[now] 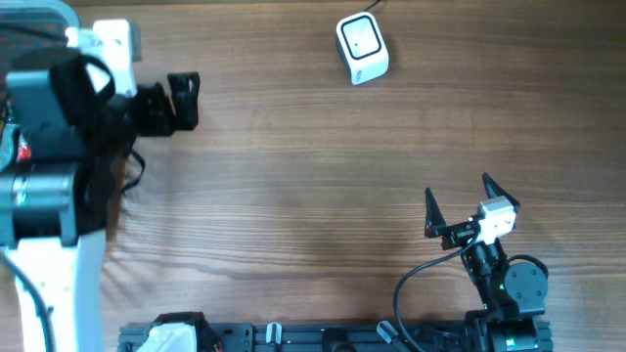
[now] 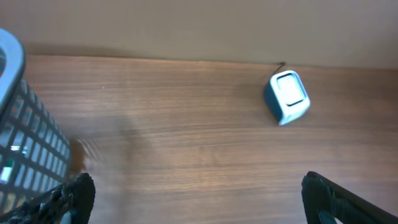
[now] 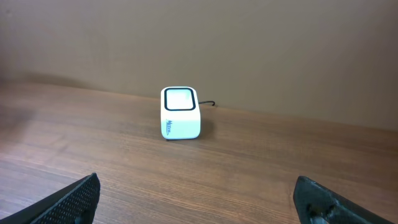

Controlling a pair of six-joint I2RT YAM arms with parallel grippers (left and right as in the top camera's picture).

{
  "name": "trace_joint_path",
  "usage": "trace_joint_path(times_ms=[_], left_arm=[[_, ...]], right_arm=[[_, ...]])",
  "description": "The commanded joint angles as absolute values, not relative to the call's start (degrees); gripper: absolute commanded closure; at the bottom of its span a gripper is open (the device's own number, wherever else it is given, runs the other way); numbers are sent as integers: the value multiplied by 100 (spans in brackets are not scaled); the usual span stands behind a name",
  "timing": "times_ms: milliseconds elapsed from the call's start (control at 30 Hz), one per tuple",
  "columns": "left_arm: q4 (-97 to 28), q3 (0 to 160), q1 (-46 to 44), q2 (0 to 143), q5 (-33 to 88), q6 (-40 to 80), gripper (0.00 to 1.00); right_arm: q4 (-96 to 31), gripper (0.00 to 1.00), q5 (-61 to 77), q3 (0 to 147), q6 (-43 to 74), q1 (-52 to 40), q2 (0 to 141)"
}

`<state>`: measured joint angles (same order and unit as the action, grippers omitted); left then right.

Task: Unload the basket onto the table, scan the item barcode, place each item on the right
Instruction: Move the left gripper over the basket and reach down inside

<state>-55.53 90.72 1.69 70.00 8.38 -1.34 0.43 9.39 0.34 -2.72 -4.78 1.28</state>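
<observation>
From overhead, the scanner stands alone near the far edge of the tabletop, its window turned up and slightly toward the arms, probably so that a barcode can be passed over it from either side. Its cable leaves at the back, away from the working area. The left end effector hangs at the far left, next to a grey-rimmed basket that its arm largely covers. The right end effector sits low on the right, well apart from the scanner, with its fingers spread and nothing between them.

In the left wrist view, the left end effector has its fingers far apart and holds nothing. The basket's mesh wall is just to its left, and something pale shows through the grid. This may be the item to be scanned, but it is too hidden to tell. The scanner lies ahead to the right.

In the right wrist view, the right end effector is also wide open and empty, pointed straight at the scanner. The task appears not yet begun, and the item still has to be picked up.
</observation>
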Motion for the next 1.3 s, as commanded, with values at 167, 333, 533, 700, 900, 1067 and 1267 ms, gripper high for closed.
trace_joint_path(times_ms=[167,333,533,700,900,1067,1267], left_arm=[[-4580,9161,1590,7100,-10,-388,0],[-4495,9161,2814,7356,89,-432,0],[-4477,9153,3752,8036,569,-432,0],[-4646,9150,4145,8759,832,-908,0],[-4755,9150,4379,9439,1573,-1186,0],[-4805,9113,4375,9821,2016,-1656,0],[-4807,9083,4372,10108,2012,-1653,0]], right_arm=[[71,0,952,30,-298,-454,130],[71,0,952,30,-296,-454,130],[71,0,952,30,-298,-454,130],[71,0,952,30,-296,-454,130],[71,0,952,30,-298,-454,130],[71,0,952,30,-296,-454,130],[71,0,952,30,-296,-454,130]])
